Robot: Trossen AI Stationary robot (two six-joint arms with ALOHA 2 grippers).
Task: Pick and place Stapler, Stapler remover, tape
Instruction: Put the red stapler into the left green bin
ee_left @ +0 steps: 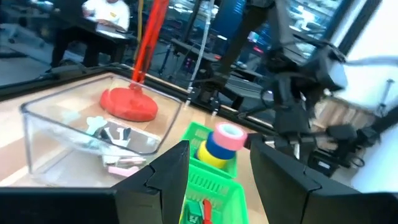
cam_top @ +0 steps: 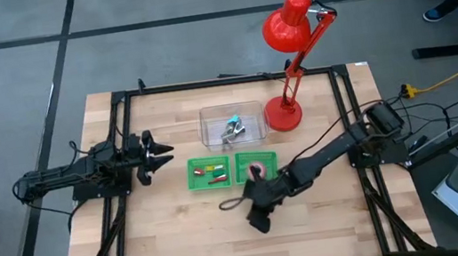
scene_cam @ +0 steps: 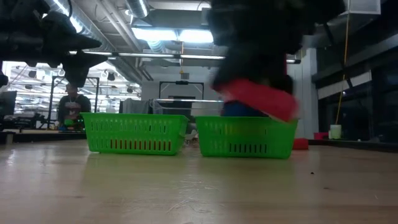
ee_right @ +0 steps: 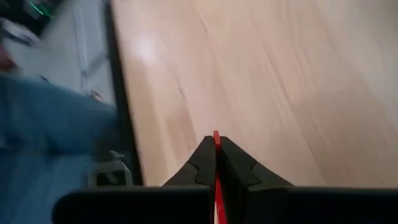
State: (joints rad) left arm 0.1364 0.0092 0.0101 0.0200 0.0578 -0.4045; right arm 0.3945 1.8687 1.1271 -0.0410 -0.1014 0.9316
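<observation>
The right gripper [cam_top: 258,222] is near the table's [cam_top: 181,233] front, just in front of the right green basket [cam_top: 266,156], clenched on a thin red item [ee_right: 216,180] I cannot identify. The tape [ee_left: 219,144] rolls sit stacked in that basket. The left gripper [cam_top: 159,156] waits with fingers apart at the table's left side, holding nothing.

Red desk lamp [cam_top: 290,48] by clear bin [cam_top: 232,124], 2 green baskets [cam_top: 209,172].
</observation>
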